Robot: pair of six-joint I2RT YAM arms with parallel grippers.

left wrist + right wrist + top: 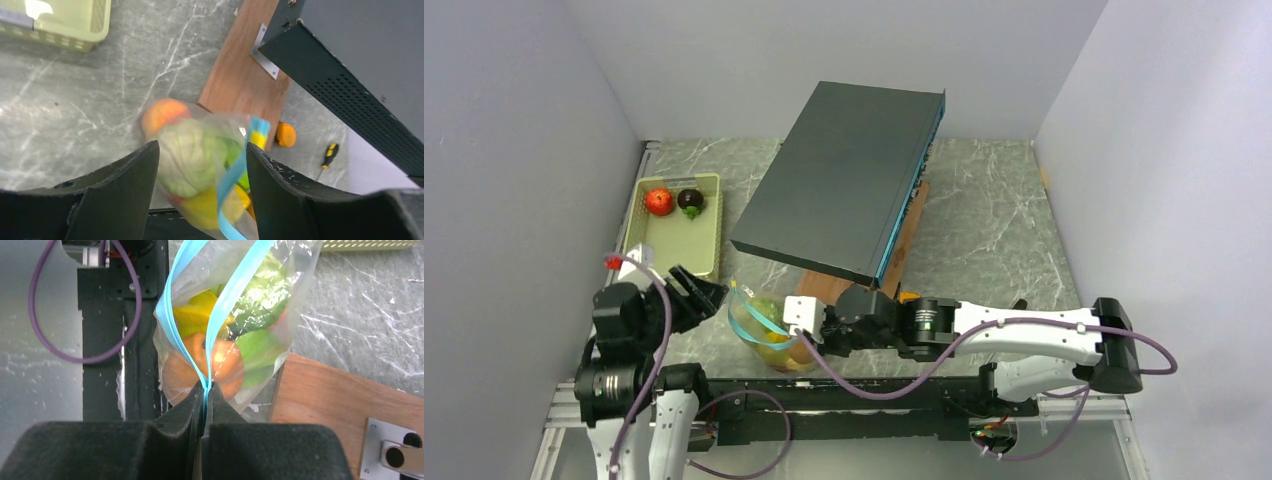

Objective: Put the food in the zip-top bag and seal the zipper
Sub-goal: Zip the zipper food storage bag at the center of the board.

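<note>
The clear zip-top bag (769, 338) hangs at the table's near edge, filled with a green cabbage ball (192, 155), yellow and orange pieces (220, 362). Its teal-blue zipper (220, 305) gapes open further along. My right gripper (205, 389) is shut on the zipper at one end, also seen from above (809, 335). My left gripper (202, 165) is open, its fingers pointing toward the bag but short of it; from above it sits left of the bag (704, 297). A red apple (659, 201) and a dark purple piece (690, 201) lie in the basket.
The pale yellow-green basket (674, 240) stands at the back left. A big dark slab (844, 180) with a blue edge leans on a wooden board (904, 245). An orange piece (285, 134) and a small screwdriver (329, 154) lie right of the board.
</note>
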